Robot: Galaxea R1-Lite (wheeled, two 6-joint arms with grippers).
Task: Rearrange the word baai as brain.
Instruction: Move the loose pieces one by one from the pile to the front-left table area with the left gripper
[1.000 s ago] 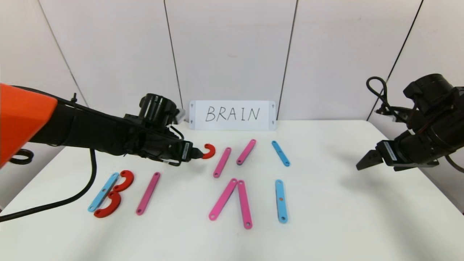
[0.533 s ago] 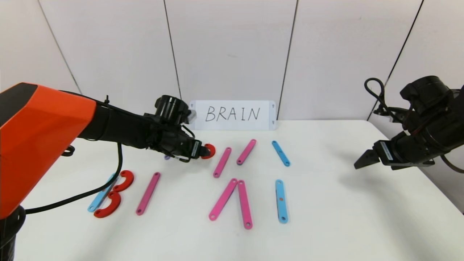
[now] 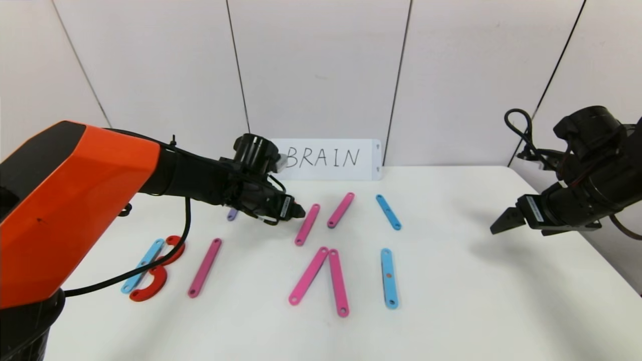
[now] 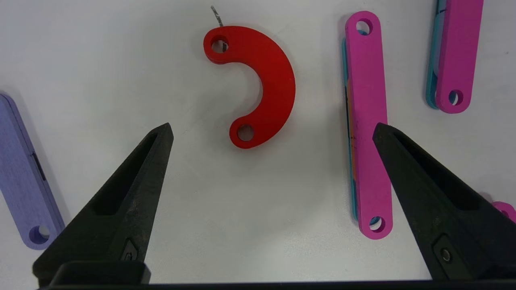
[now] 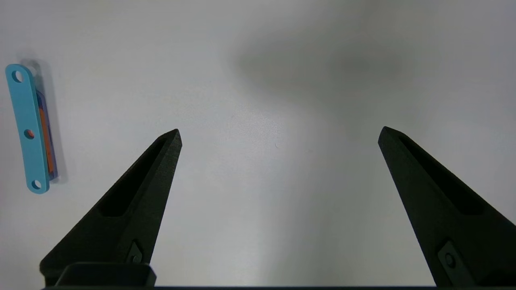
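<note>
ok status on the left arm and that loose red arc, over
Left gripper open, hovering over loose red arc, not touching. Arc flat on table, pink bar close beside it. Right gripper open, parked at the right.

Left arm, orange shell at the shoulder and black beyond, reaching forward and inward low over the counter. Left pincer at its tip, pointing toward the middle; fingers spread wide apart, holding nothing. Right arm, all black with a looped cable at the wrist, raised at the right side, well apart from the left. Right pincer angled down and inward, fingers likewise spread wide, empty.
</note>
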